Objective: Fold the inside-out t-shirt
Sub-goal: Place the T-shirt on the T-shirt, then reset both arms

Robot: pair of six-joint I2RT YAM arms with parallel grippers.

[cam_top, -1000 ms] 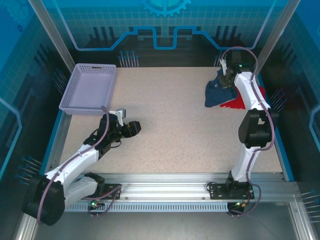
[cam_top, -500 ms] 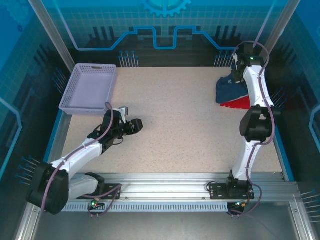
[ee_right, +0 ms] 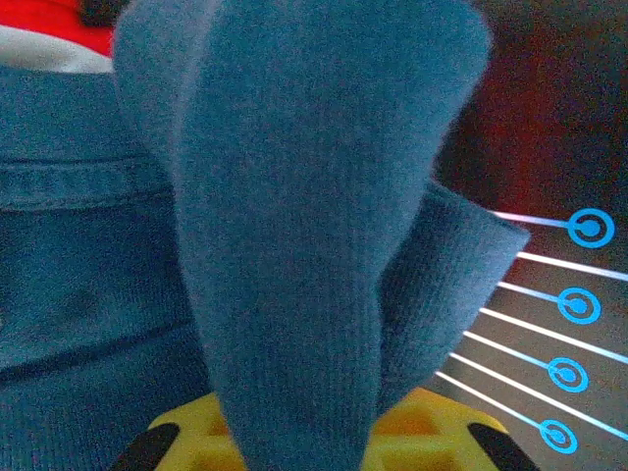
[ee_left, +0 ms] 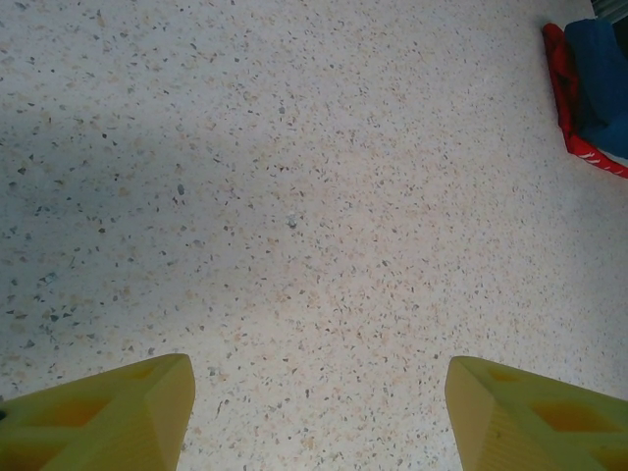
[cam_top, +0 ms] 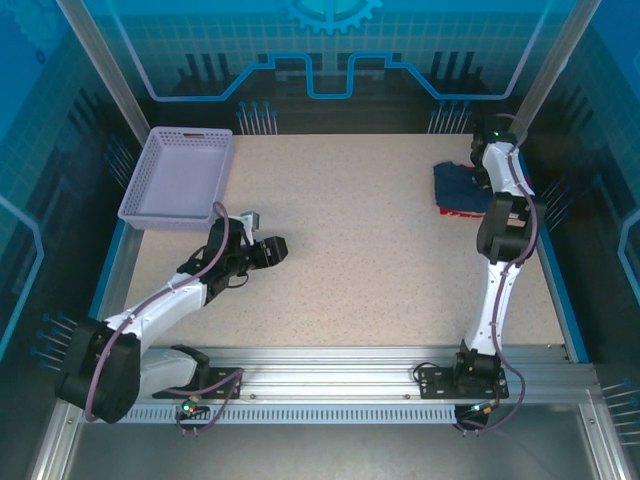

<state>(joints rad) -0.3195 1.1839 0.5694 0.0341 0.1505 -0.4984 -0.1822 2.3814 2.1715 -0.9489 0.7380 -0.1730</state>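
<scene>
Where the table runs out at its far right corner, the inside-out t-shirt sits bunched in a dark navy heap. It lies on top of a red garment, whose red edge with white marks shows along the shirt's near side.

My right gripper is down at the right end of that heap, touching the cloth, with my right arm stretched nearly straight toward the back of the table. From my right wrist, a thick fold of the navy knit hangs straight in front of my yellow fingers and covers the gap between them. I cannot tell whether they are closed on the cloth or merely lie under it. A stitched hem runs across the shirt to the left of that fold, and a scrap of red and white shows in the upper left corner.

My left gripper is well apart from all this, on the left half of the table. It hovers low over bare speckled tabletop with its jaws spread wide and nothing between them. Beyond it, at the far left corner, stands a lilac basket.
</scene>
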